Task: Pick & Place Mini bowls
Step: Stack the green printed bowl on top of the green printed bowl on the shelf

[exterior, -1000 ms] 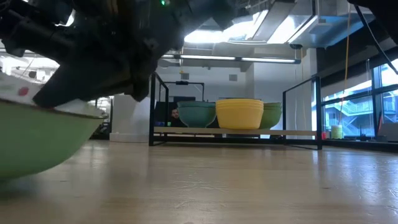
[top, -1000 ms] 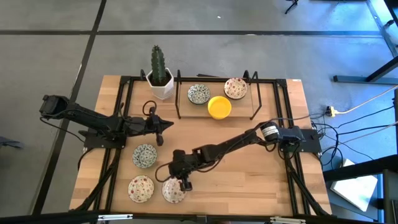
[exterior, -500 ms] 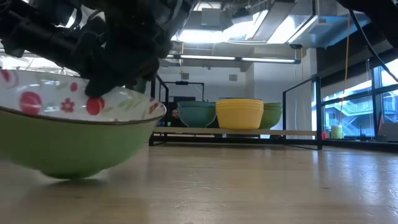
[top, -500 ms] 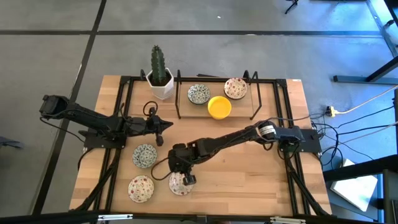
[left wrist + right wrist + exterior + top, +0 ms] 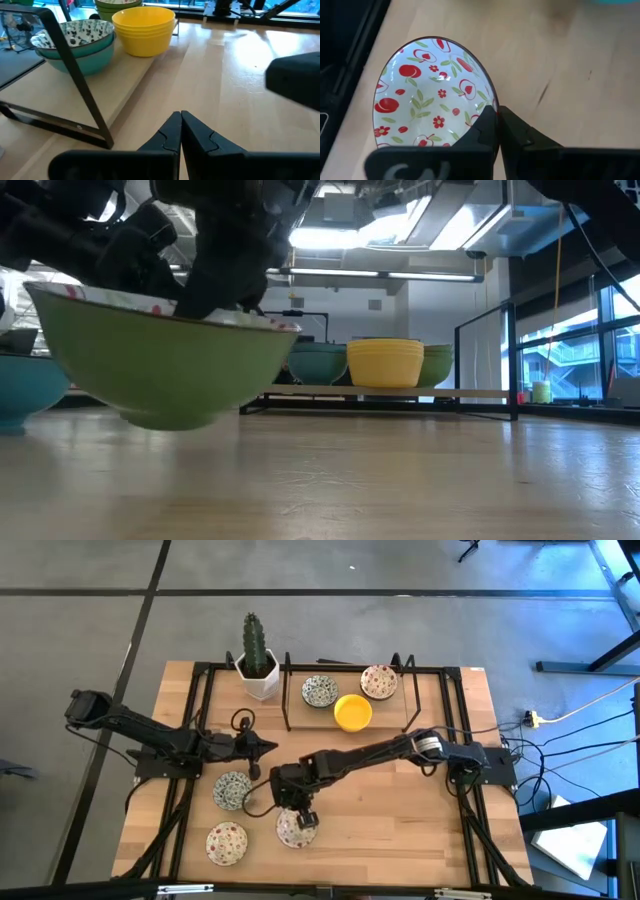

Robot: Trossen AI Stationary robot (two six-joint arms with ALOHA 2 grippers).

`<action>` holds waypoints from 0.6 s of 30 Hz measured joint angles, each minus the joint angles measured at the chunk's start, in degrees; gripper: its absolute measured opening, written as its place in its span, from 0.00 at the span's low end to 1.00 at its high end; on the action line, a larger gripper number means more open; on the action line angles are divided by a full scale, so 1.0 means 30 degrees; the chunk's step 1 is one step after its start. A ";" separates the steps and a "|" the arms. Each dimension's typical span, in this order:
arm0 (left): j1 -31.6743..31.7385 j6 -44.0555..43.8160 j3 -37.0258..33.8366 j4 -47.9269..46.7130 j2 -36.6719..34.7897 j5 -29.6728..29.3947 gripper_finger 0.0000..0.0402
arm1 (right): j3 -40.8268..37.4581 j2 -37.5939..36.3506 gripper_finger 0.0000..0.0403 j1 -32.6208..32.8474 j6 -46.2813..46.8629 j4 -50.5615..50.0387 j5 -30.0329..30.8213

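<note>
Nearest the table's front edge, my right gripper [image 5: 307,818] pinches the rim of a red-speckled bowl [image 5: 295,830], lifted clear of the wood. Beyond it, beside the blue-green patterned bowl [image 5: 231,790], my left gripper [image 5: 268,747] hovers clenched and empty. Farthest back, the rack [image 5: 300,720] carries three stacks of bowls, one a yellow stack [image 5: 352,712].

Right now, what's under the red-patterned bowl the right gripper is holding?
Under the red-patterned bowl, held by its rim in the right gripper, the low view shows a gap above the bare wooden table. The tabletop directly beneath is hidden from above.
</note>
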 joint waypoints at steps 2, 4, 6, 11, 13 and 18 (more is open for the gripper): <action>-0.0131 0.0000 0.0000 -0.0003 0.0000 -0.0007 0.01 | -0.0159 0.0000 0.02 -0.0127 -0.0294 0.0031 -0.0445; -0.0245 0.0000 0.0000 -0.0007 0.0000 -0.0034 0.01 | -0.0261 0.0000 0.02 -0.0187 -0.0498 0.0307 -0.1187; -0.0373 -0.0007 0.0000 -0.0007 0.0000 -0.0228 0.01 | -0.0115 -0.0001 0.02 -0.0175 -0.0696 0.0377 -0.1339; -0.0721 -0.0022 0.0000 -0.0014 0.0000 -0.0966 0.01 | -0.0026 -0.1393 0.02 -0.0106 -0.1012 -0.0047 -0.0431; -0.0748 -0.0022 0.0000 -0.0014 0.0000 -0.1034 0.01 | 0.0004 -0.2177 0.02 -0.0140 -0.1168 -0.0402 0.0351; -0.0748 -0.0095 0.0000 -0.0014 0.0000 -0.1027 0.01 | 0.0002 -0.4075 0.02 -0.0597 -0.1177 -0.2153 0.1690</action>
